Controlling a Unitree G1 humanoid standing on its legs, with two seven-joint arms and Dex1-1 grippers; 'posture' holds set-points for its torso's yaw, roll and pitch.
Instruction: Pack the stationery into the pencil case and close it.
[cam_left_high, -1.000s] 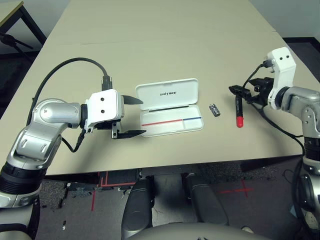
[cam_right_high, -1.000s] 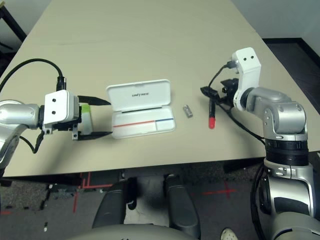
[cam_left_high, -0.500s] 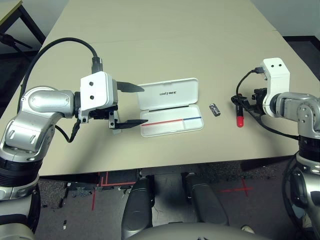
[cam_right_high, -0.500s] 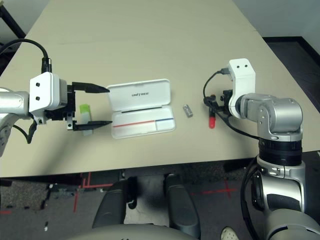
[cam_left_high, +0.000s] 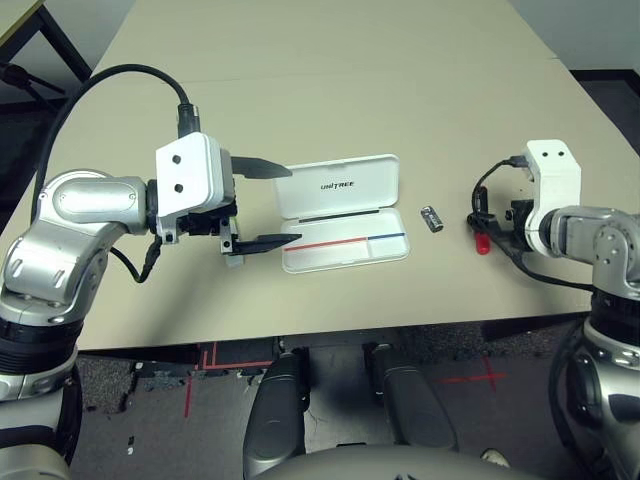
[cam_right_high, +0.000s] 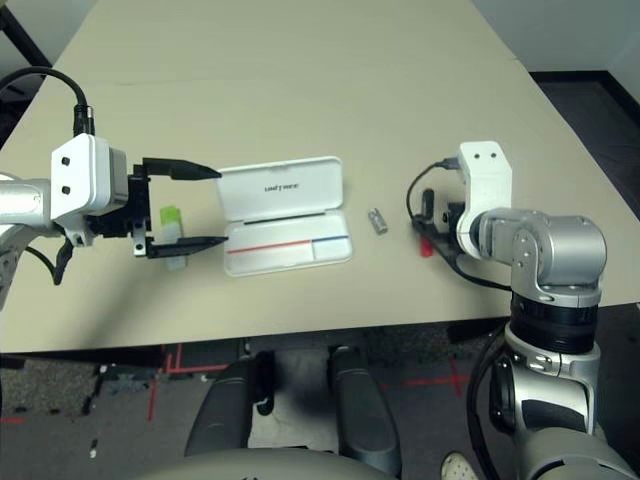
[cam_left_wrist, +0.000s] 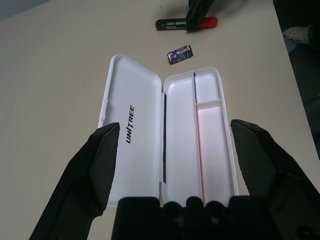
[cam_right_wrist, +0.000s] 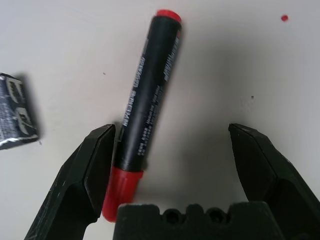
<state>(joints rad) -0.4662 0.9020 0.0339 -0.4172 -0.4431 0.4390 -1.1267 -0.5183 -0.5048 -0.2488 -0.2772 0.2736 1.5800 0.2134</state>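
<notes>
The white pencil case (cam_left_high: 345, 212) lies open mid-table, its lid (cam_left_wrist: 131, 135) flat behind the tray (cam_left_wrist: 215, 150). To its right sits the tiny grey-and-silver piece (cam_left_high: 430, 219), then the marker (cam_right_wrist: 147, 95), whose black body has red ends. My right gripper (cam_right_wrist: 171, 132) hangs open over the marker, which lies just inside one finger (cam_right_wrist: 97, 165). Left of the case lies the white stick with the green end (cam_right_high: 172, 224). My left gripper (cam_right_high: 220, 205) stands open above the stick, fingers pointing at the case.
The beige table (cam_left_high: 320, 80) stretches far back behind the case. Its front edge runs close below the case and both grippers. A black cable (cam_left_high: 110, 85) loops off my left wrist.
My right gripper has swung down and toward the front edge over the marker, hiding its middle. My left gripper has lifted and drawn back to the left, uncovering the stick.
</notes>
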